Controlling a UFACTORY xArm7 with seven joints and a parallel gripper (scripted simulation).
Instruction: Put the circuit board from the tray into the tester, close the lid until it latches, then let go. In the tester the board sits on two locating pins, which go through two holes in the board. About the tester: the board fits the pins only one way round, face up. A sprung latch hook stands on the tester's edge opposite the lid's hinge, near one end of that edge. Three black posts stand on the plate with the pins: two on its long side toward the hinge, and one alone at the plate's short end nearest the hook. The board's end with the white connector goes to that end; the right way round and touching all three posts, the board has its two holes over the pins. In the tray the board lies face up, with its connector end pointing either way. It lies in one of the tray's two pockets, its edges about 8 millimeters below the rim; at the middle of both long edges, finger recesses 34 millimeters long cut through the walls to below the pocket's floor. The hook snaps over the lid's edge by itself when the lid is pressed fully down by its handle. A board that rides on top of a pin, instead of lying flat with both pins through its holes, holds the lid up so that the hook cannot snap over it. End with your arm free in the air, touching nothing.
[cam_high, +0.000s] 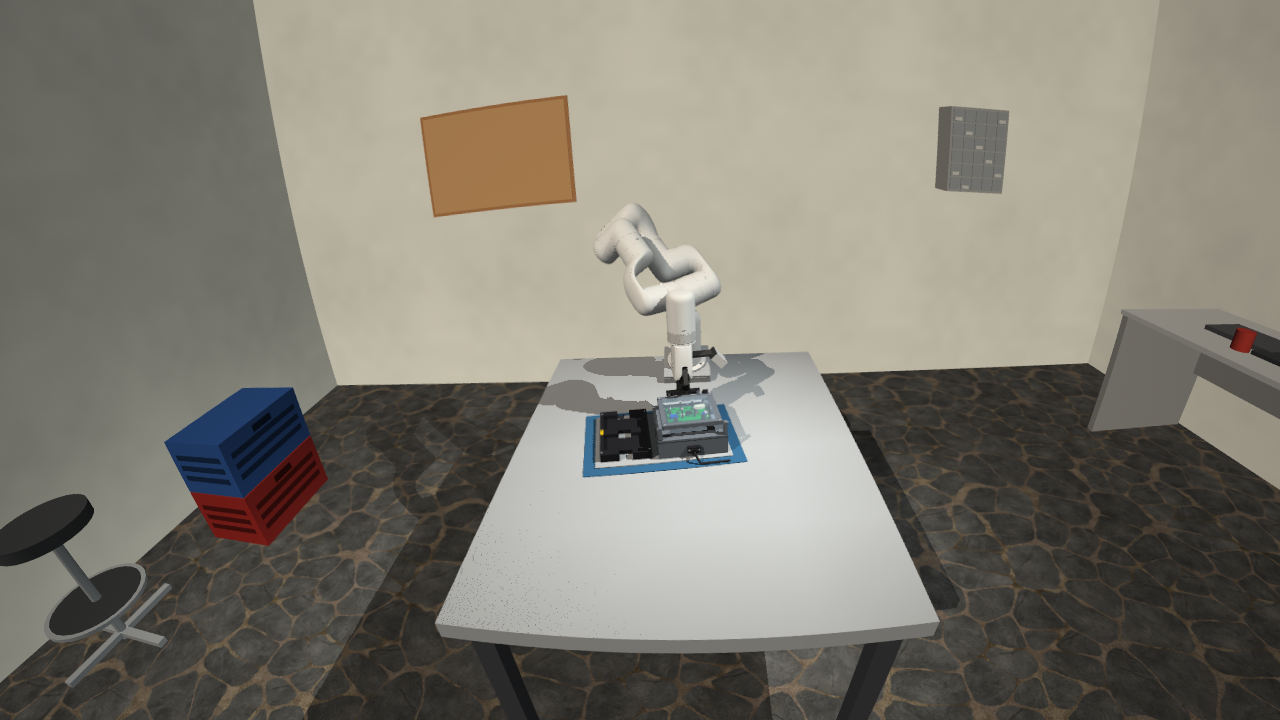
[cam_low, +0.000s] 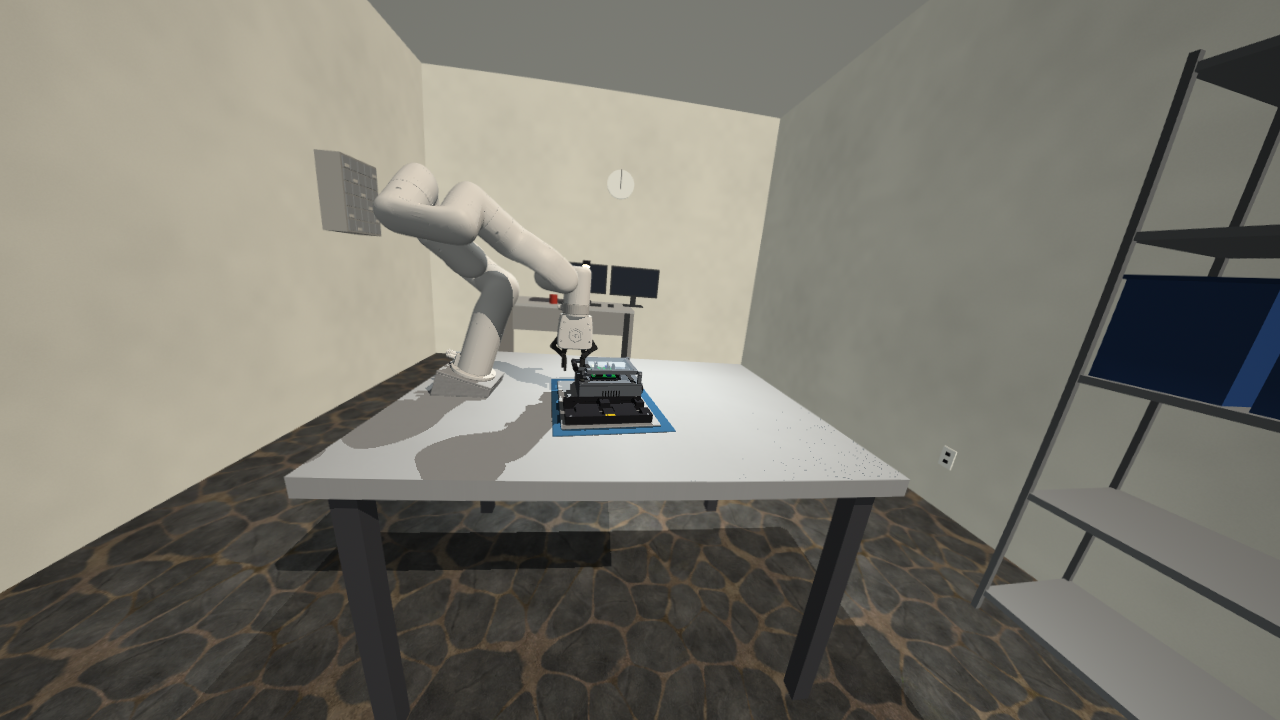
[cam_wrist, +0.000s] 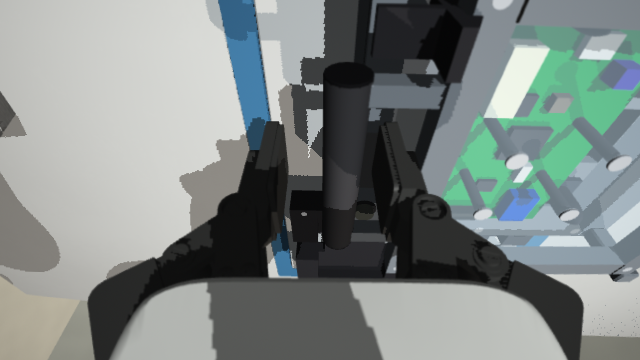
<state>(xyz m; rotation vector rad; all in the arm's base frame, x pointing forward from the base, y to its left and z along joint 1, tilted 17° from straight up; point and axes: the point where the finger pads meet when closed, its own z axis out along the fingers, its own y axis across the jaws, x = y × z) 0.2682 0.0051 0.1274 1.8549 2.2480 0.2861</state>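
Around the handle (cam_wrist: 346, 155), the claw (cam_high: 684, 385) (cam_low: 573, 360) (cam_wrist: 330, 147) stands open.

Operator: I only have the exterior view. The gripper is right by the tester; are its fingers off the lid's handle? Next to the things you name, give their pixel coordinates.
Observer: Yes. The wrist view shows the gripper (cam_low: 574, 362) (cam_wrist: 330, 147) open, with a gap on each side of the dark handle (cam_wrist: 345, 155) between its fingers.

Operator: Is the circuit board under the lid, and where is its white connector?

Observer: Under the lid, yes. In the wrist view, the white connector (cam_wrist: 517, 82) is on the board (cam_wrist: 570, 130), near the lid's handle-side frame bar (cam_wrist: 462, 95).

Operator: And the latch hook?

Observer: I can't confirm from any view that it has caught.
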